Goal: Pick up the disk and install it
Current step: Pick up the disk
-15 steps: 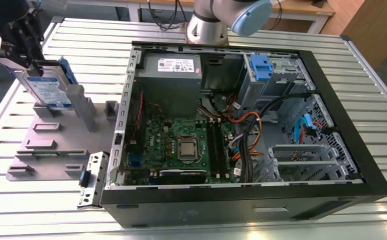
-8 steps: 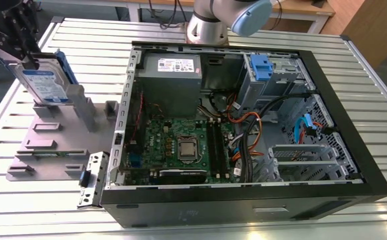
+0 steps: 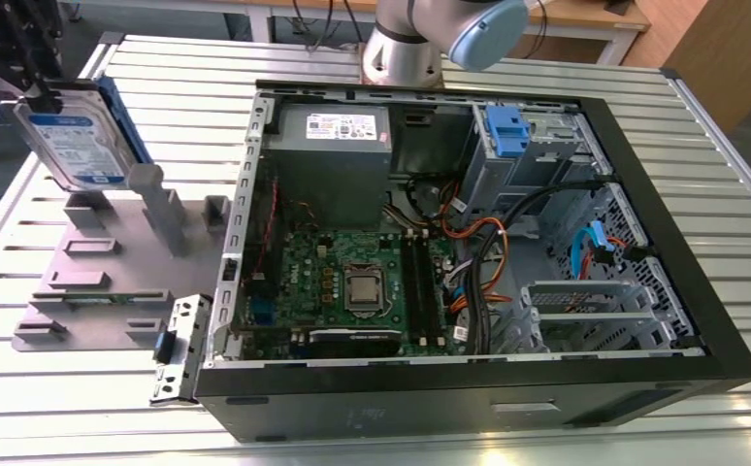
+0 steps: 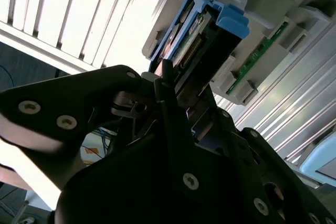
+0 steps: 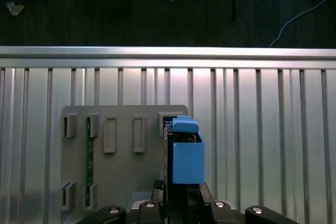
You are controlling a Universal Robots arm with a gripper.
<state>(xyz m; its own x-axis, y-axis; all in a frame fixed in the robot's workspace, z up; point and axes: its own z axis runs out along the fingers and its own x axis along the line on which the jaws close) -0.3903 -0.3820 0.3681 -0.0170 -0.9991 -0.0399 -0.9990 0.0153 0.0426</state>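
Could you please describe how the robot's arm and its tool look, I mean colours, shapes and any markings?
The arm is a round silver-grey tube with a light blue cap on its joint. The tool is matt black, built of angular plates and broad links studded with round silver screw heads; its fingers are thin and dark.

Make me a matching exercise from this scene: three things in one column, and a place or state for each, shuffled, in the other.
Things:
1. the disk
2. motherboard
3. grey holder plate

Places or states:
A. green, flat inside the computer case
B. lying on the slatted table beside the case
C. on edge, clamped in the gripper

Pairs: 1-C, 2-A, 3-B.
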